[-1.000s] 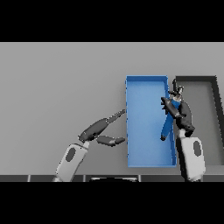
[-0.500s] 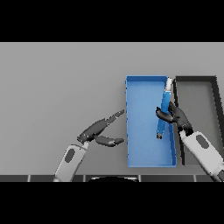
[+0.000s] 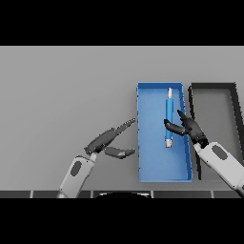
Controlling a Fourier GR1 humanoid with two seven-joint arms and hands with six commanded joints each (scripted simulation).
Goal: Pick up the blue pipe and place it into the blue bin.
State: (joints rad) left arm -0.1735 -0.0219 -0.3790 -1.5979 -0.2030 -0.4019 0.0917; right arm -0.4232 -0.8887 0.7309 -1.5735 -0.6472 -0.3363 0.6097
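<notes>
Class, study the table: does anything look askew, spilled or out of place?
Nothing stands out. The pipe lies lengthwise inside the blue bin, beside the right robot hand. The dark bin sits square alongside.

Surface: a plain grey table (image 3: 62,86) fills most of the view, matte and unmarked.
Light: even and soft, with only faint shadows.
Furniture: a dark tray (image 3: 213,88) with a grey floor lies at the right edge.
Walls, windows: out of view. Floor: a dark tiled strip at the bottom edge.
</notes>
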